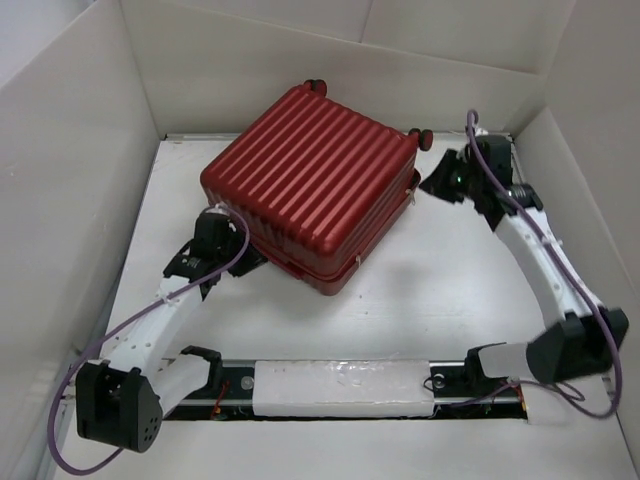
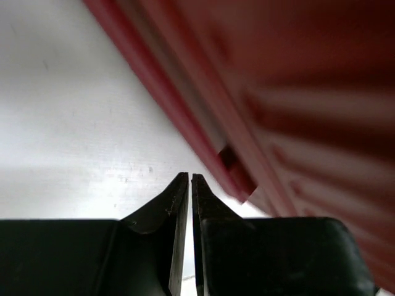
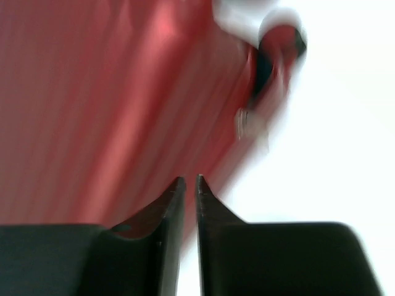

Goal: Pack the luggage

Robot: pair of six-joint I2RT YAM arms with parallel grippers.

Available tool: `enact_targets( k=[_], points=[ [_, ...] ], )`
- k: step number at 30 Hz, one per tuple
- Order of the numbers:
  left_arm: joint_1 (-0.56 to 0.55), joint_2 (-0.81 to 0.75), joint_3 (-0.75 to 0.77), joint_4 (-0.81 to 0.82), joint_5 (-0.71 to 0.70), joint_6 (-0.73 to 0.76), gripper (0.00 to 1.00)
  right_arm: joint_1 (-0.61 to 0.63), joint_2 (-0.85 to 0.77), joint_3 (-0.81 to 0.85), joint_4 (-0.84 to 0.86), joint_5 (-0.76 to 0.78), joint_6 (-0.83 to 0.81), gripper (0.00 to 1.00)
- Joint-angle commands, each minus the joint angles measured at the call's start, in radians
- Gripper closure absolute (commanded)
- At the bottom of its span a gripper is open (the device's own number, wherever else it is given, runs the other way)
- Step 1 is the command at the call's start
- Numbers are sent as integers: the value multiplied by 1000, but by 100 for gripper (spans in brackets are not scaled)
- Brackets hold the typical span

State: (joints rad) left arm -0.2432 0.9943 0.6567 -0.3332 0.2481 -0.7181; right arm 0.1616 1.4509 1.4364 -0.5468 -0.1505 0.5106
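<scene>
The luggage (image 1: 310,180) is a dark red ribbed hard-shell suitcase lying closed and flat at the back middle of the table, with small dark wheels at its far edge. My left gripper (image 1: 245,262) is shut and empty, right at the suitcase's near left edge; the left wrist view shows the fingertips (image 2: 190,179) beside the red shell and its seam (image 2: 203,123). My right gripper (image 1: 428,182) is shut and empty at the suitcase's right side. The right wrist view, blurred, shows the shell (image 3: 123,105) and a wheel (image 3: 281,49) ahead of the gripper (image 3: 190,180).
White cardboard walls (image 1: 90,180) enclose the white table (image 1: 430,290) on the left, back and right. A white padded rail (image 1: 340,388) runs along the near edge between the arm bases.
</scene>
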Motion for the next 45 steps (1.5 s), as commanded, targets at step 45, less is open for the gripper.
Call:
enact_targets(
  k=[45],
  points=[
    [39, 86, 48, 181, 84, 22, 61, 207, -199, -907, 979, -514, -118, 43]
  ],
)
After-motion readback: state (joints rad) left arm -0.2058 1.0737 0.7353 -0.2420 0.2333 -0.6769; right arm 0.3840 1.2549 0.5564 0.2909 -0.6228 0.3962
